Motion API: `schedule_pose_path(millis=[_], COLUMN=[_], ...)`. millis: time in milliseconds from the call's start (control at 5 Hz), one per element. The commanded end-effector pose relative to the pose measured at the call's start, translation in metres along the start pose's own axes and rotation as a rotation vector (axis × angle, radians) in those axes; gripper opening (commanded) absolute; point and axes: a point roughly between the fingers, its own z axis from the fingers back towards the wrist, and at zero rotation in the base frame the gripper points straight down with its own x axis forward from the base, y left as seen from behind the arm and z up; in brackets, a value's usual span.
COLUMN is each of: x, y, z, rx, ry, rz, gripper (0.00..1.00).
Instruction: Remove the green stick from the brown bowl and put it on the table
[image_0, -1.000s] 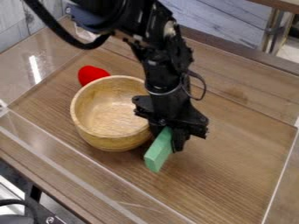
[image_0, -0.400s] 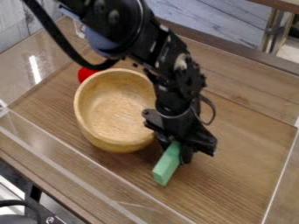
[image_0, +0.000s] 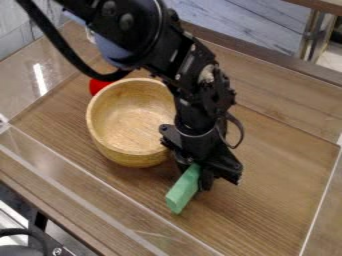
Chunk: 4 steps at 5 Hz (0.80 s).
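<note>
The gripper (image_0: 201, 168) clamps the upper end of the green stick (image_0: 183, 190), whose lower end reaches the table (image_0: 274, 170) beside the brown bowl (image_0: 131, 122); it looks light, rigid and easily pinched across its flat faces.

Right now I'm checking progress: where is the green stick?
The green stick is outside the brown bowl, just right of and in front of it, tilted in the gripper with its lower end at the table.

Black jointed arm (image_0: 187, 80); looping black cables
</note>
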Motion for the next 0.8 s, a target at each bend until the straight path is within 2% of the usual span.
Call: schedule_pose_path(millis=[0,200,400,600], x=[0.011,0.013,0.005,-0.002], y=[0.000,0.001,0.009,0.016], z=[0.014,0.021,0.019,0.017], rx=[-0.002,0.002,0.001,-0.001], ry=[-0.031,-0.026,-0.021,-0.015], rz=[0.009,0.020,0.011,0.003], gripper=[1.00,0.00,0.00,1.00])
